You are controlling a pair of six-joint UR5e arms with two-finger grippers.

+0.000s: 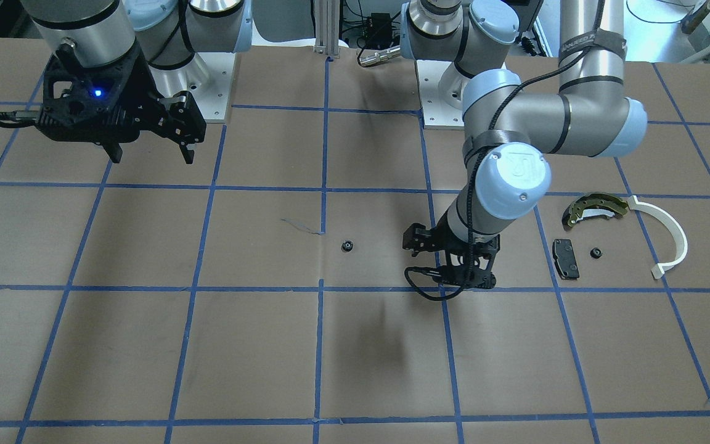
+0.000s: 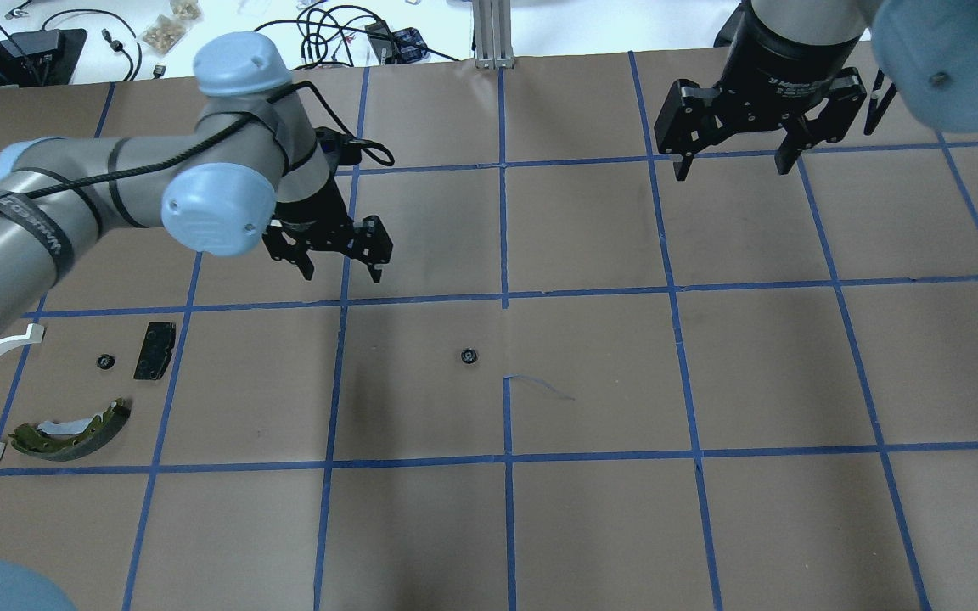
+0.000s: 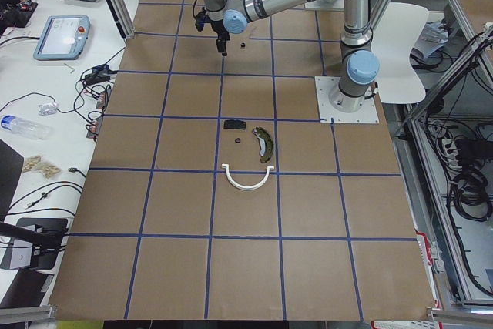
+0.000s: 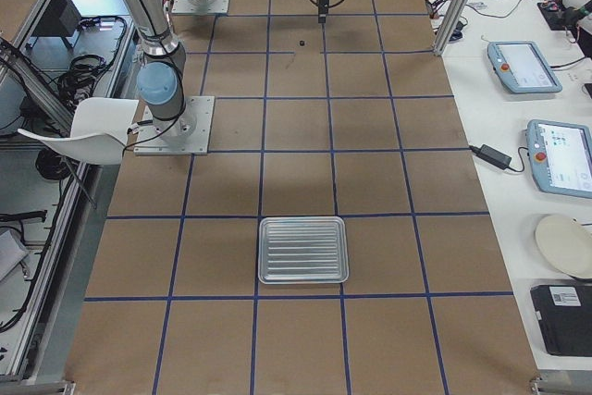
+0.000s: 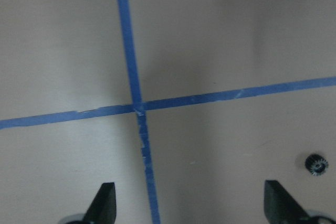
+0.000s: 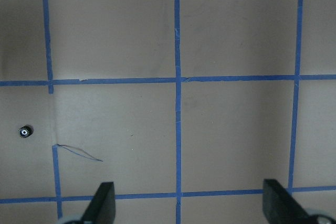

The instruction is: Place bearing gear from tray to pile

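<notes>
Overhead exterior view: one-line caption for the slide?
Open left gripper hovers near a bearing gear lying mid-table; right gripper open, farther off.

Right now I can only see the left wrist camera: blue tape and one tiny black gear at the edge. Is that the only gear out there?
Observer: No, a second small gear lies beside the black brake pad.
Operator: Where's the tray?
Observer: The tray sits far off, at the end of the table on the robot's right; no gear shows in it.
Operator: And the other arm?
Observer: The right tool hangs open above the table, gripping nothing.
</notes>
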